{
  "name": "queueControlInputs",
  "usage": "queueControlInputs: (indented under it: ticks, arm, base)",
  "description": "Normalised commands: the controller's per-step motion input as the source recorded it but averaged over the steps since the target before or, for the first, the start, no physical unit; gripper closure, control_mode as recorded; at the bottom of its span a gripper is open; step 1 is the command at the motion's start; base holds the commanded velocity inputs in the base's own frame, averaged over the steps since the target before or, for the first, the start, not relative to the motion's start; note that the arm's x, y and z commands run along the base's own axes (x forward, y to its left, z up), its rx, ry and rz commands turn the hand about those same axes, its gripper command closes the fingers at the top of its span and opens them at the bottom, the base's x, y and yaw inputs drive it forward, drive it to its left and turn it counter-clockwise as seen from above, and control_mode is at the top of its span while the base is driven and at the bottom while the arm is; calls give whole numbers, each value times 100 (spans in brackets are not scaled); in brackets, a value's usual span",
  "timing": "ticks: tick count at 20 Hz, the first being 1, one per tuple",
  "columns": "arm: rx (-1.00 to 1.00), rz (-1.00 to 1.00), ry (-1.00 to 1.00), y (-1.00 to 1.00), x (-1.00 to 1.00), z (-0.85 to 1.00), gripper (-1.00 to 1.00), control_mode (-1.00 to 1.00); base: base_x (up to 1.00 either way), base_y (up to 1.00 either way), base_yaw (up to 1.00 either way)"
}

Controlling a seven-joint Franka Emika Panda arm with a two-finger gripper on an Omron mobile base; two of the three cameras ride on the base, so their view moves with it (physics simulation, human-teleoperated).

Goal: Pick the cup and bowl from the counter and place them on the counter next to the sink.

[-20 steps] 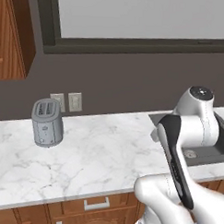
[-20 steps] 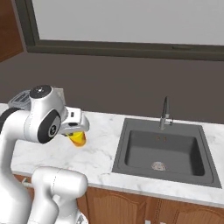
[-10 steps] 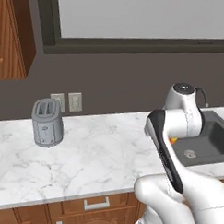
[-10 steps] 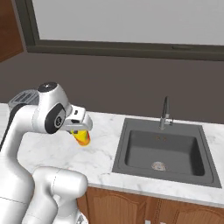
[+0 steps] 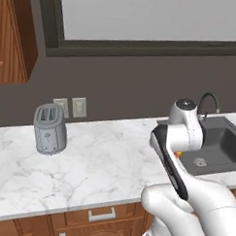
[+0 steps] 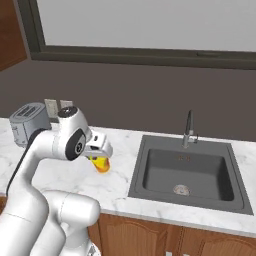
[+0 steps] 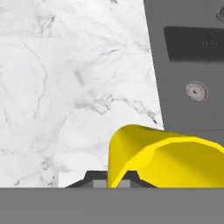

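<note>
In the hand view, a yellow cup (image 7: pixel 148 157) sits right at the pincer (image 7: pixel 109 181), its open mouth and curved wall rising from between the two dark finger tips; the pincer is closed on the cup, holding it by the rim or wall. Beneath the cup lies the white marble desk (image 7: pixel 65 87), and just beyond it, to the right in this view, runs the dark grey edge of the sink (image 7: pixel 192 65) with its round drain.

From the right base view, the white arm bends over the desk (image 6: pixel 125 180) and the cup (image 6: pixel 101 164) shows as a yellow-orange shape hanging under the hand, held just above the marble, a little to the left of the sink (image 6: pixel 190 172). Whether the cup touches the desk cannot be told. In the left base view, only a small orange sliver of the cup (image 5: pixel 177 154) peeks out beside the arm's forearm, near the sink's (image 5: pixel 213 143) left rim.

Farther back, the curved metal faucet (image 6: pixel 188 129) stands behind the basin. A grey toaster (image 5: pixel 50 129) stands well apart on the left of the desk, with two wall outlets (image 5: pixel 72 107) on the dark wall behind it.
</note>
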Motion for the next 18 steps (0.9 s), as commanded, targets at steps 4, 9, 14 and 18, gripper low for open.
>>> queueControlInputs:
  ticks: [4, 9, 14, 18]
  arm:
    - [9, 0, 0, -55, 7, -33, 100, -100]
    - [7, 0, 0, -54, 7, -38, 100, -100]
    - [0, 0, 1, -21, 10, -45, 100, -100]
    - [0, 0, 1, 0, 6, -37, 100, -100]
  base:
    - [0, 0, 0]
    - [0, 0, 0]
    - [0, 0, 0]
    - [0, 0, 0]
